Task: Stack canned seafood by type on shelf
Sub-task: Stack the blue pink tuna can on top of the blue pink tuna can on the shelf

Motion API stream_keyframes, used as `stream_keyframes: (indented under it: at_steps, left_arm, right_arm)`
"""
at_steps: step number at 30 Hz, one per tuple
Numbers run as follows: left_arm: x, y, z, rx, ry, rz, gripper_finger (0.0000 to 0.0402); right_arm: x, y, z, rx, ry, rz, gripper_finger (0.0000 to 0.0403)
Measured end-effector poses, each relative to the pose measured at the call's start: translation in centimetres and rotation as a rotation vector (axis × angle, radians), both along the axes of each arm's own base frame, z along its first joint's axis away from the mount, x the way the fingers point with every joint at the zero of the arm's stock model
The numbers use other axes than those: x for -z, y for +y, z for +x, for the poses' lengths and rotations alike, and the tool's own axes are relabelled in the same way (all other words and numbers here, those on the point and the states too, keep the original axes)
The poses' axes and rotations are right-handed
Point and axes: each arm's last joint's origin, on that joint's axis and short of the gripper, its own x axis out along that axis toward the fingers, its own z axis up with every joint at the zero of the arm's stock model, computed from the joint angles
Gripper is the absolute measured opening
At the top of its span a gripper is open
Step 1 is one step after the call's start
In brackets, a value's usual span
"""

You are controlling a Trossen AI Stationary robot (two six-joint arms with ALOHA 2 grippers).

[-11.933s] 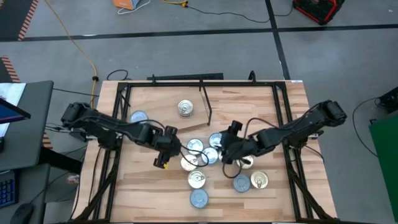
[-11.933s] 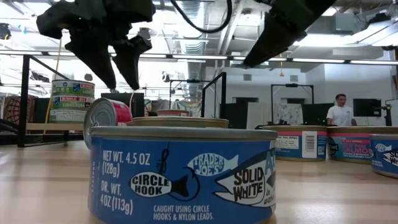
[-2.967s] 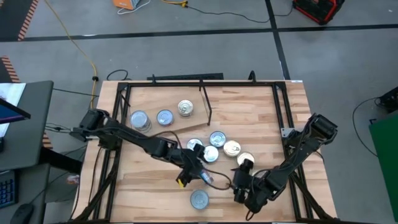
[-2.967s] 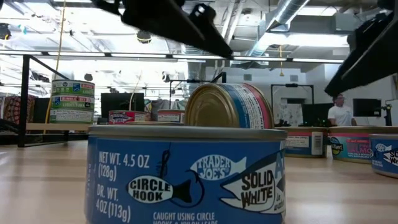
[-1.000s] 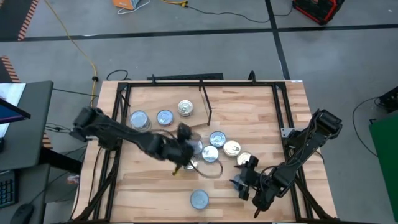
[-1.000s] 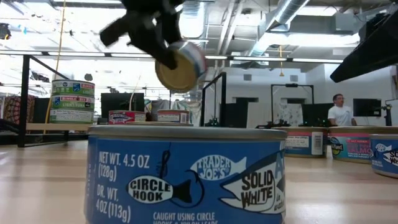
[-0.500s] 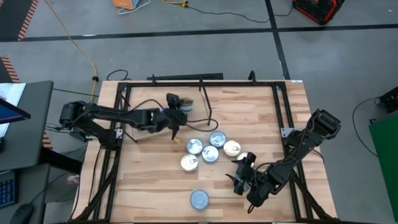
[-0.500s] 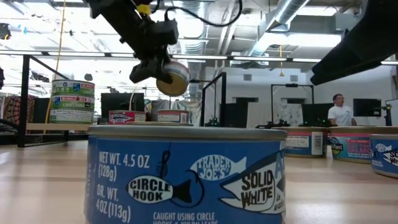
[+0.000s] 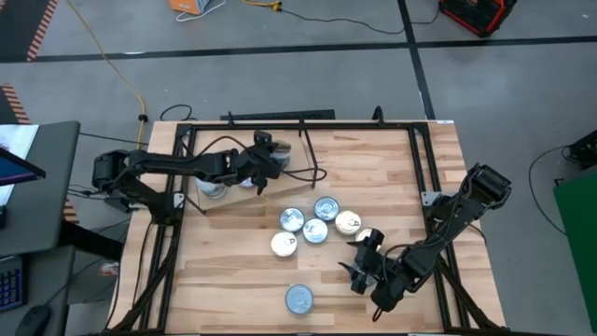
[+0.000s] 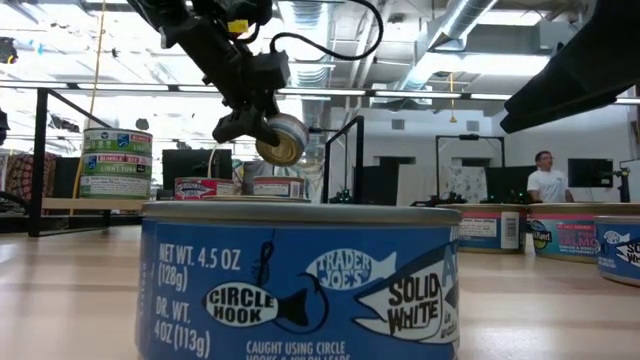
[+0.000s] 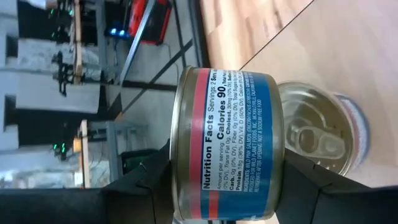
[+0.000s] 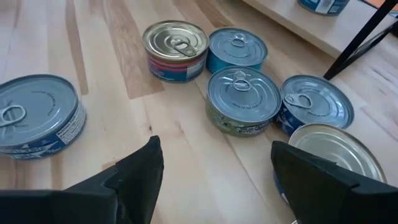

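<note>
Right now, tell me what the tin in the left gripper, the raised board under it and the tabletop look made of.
The red-and-blue-banded round tin, clamped in the left gripper: apparently metal, with a dull gold rim and a glossy printed label. The light raised shelf board: pale wood, probably plywood, matte. The butcher-block tabletop: joined wood strips with visible seams and a slight sheen.

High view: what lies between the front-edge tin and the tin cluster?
Only bare wooden tabletop, from the front-edge silver-lidded round tin to the nearest cream-lidded tin; high view.
</note>
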Motion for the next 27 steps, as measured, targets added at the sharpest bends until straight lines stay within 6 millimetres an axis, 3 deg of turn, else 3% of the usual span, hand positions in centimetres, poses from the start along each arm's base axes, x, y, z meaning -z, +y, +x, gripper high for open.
stream_keyframes:
  at_steps: [27]
  left_arm:
    - [0.56, 0.46, -0.25, 0.137, 0.093, -0.048, 0.0194]
  right_arm:
    - [-0.05, 0.08, 0.06, -0.004, -0.006, 0.005, 0.0324]
